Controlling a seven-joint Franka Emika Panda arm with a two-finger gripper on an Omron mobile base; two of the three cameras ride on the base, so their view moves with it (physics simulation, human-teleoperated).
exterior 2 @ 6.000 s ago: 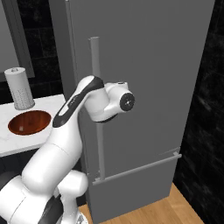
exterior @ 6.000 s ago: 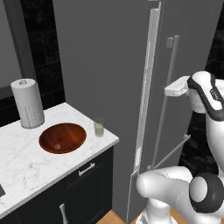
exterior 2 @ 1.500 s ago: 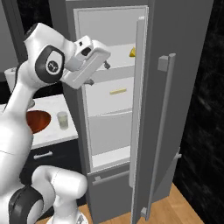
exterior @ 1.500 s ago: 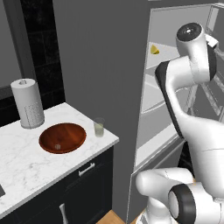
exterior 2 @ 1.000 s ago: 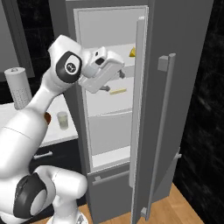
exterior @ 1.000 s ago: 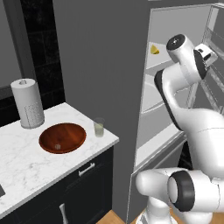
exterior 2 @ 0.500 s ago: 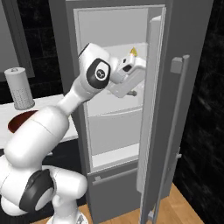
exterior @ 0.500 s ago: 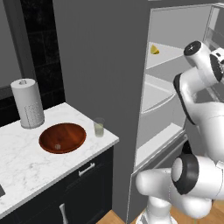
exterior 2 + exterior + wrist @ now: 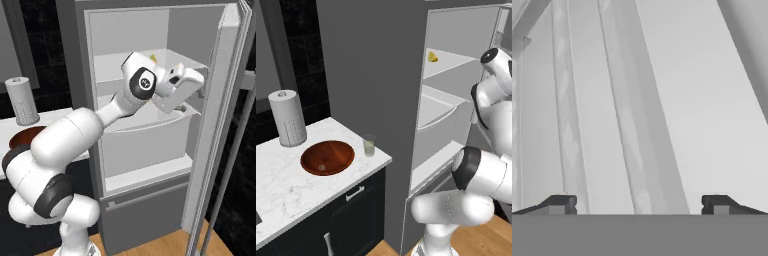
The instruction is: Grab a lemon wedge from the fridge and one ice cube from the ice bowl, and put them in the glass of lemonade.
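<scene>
On the white marble desk (image 9: 286,185) at far left stands a white perforated paper-towel roll (image 9: 288,118), upright against the dark tiled wall. Just to its right sits the ice bowl (image 9: 327,157), a shallow reddish-brown wooden dish with one pale ice cube (image 9: 320,168) lying inside it. Right of the bowl, near the desk's corner and apart from the bowl's rim, stands the glass of lemonade (image 9: 369,145), upright, with pale yellow-green liquid in its lower part. Dark cabinet fronts with pale bar handles run below the desk.

Further right the fridge (image 9: 466,30) stands open, its pale shelves and drawer showing. The lemon wedge (image 9: 432,56), small and bright yellow, rests on the upper shelf toward its left edge. The white arm reaches up from the base in front of the fridge compartment; in the right base view the hand sits at the right end of the middle shelf, close to the inner face of the open door (image 9: 225,125). The pincer (image 9: 639,204) is released, its two dark tips spread wide and grasping nothing, facing pale grey fridge surfaces. No brand marks or writing can be read on any surface.
</scene>
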